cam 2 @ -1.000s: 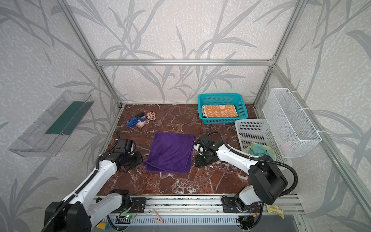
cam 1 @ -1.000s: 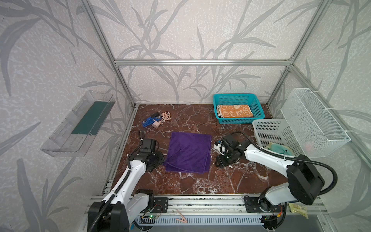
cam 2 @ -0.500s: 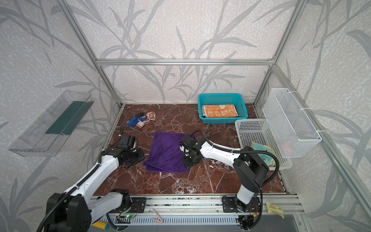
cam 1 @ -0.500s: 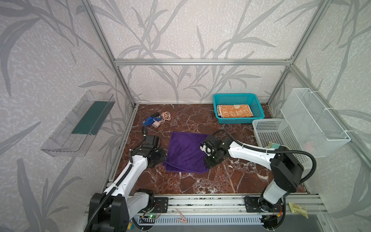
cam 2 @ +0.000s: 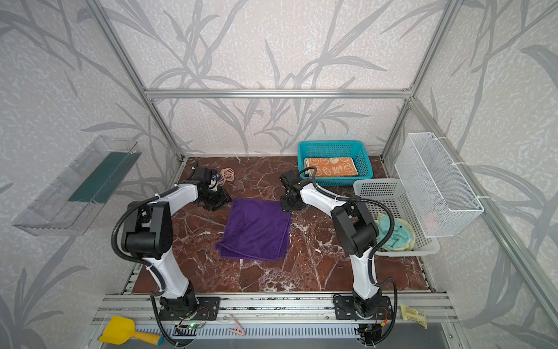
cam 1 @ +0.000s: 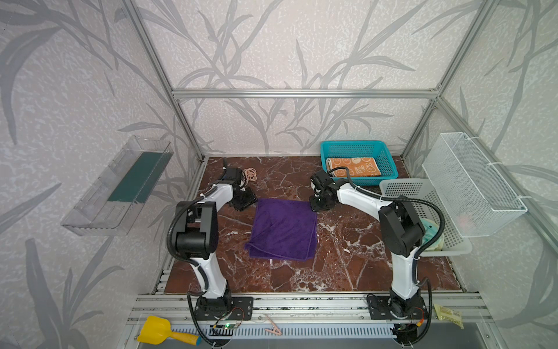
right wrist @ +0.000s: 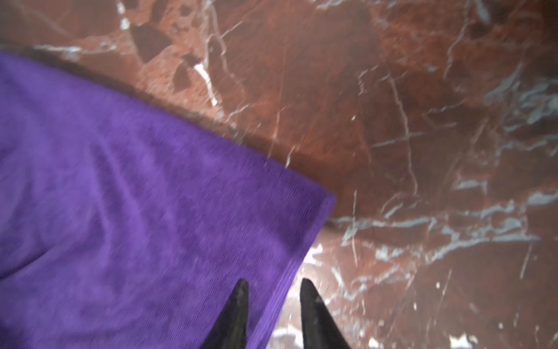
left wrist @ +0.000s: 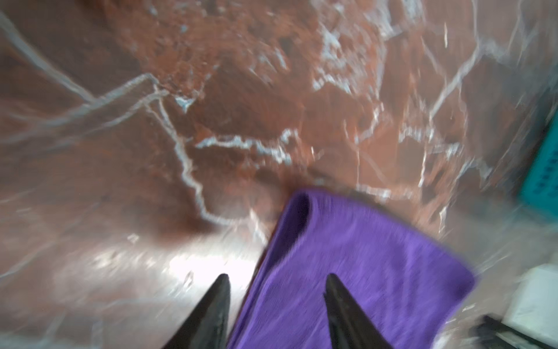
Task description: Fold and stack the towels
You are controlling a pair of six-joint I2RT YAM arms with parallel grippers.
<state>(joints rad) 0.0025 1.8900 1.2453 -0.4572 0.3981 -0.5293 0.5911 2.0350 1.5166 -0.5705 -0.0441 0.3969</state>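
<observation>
On marble floor point(cam 1: 347, 256), one purple towel point(cam 1: 283, 231).

- Left arm point(cam 1: 216, 193) stretched low; left tool point(left wrist: 276, 275) at the purple towel's point(cam 1: 283, 231) far left corner, fingers spread wide.
- Right arm point(cam 1: 359, 198) likewise; right tool point(right wrist: 274, 282) at the far right corner, fingers narrowly parted.
</observation>
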